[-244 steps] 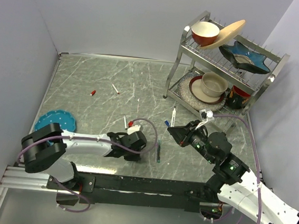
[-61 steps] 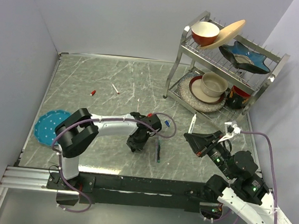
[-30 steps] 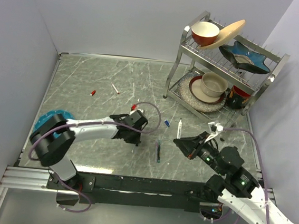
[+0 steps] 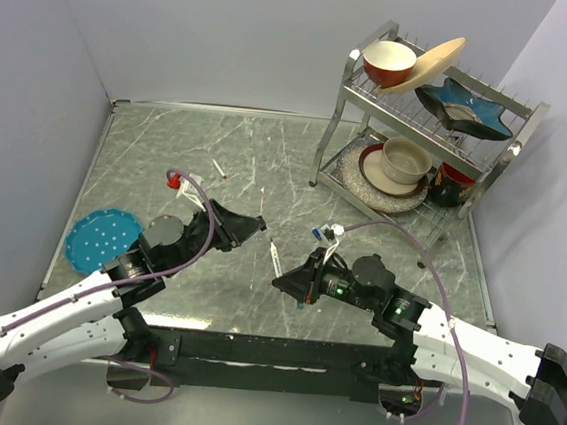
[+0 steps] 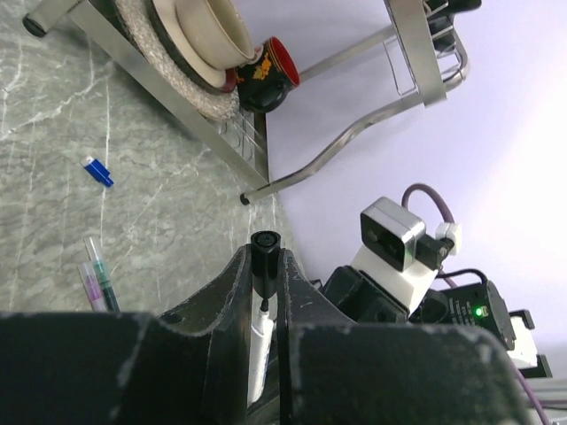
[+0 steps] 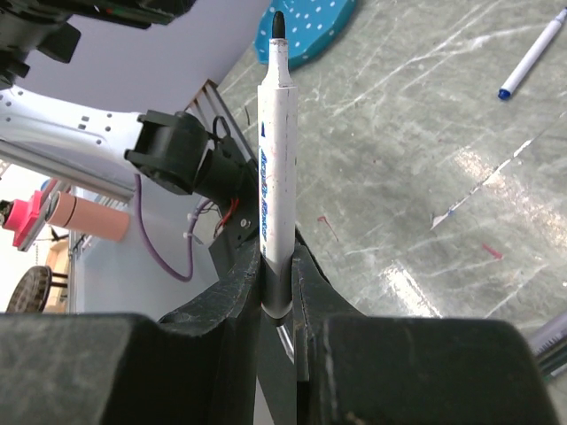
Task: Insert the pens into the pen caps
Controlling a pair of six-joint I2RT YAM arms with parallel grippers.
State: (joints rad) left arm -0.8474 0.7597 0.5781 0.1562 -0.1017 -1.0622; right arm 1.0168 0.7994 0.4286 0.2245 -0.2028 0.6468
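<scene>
My left gripper (image 4: pixel 255 226) is lifted above the table and shut on a black pen cap (image 5: pixel 264 246). My right gripper (image 4: pixel 283 281) is shut on a white pen (image 4: pixel 274 258) with a black tip, held by its rear end (image 6: pixel 275 150). In the left wrist view, that pen's tip (image 5: pixel 262 305) sits just behind the cap, between my fingers (image 5: pixel 237 283). A blue cap (image 5: pixel 97 171) and two more pens (image 5: pixel 97 282) lie on the table. Another white pen (image 4: pixel 220 170) lies at the far left; a different one shows in the right wrist view (image 6: pixel 532 53).
A metal dish rack (image 4: pixel 354 109) with bowls and plates stands at the back right. A blue dotted plate (image 4: pixel 100 237) lies at the left edge. Grey walls close the table on the left, back and right.
My left gripper has risen from the table and turned right with the cap. My right gripper has moved left with the pen, and the two now meet over the table's middle.
</scene>
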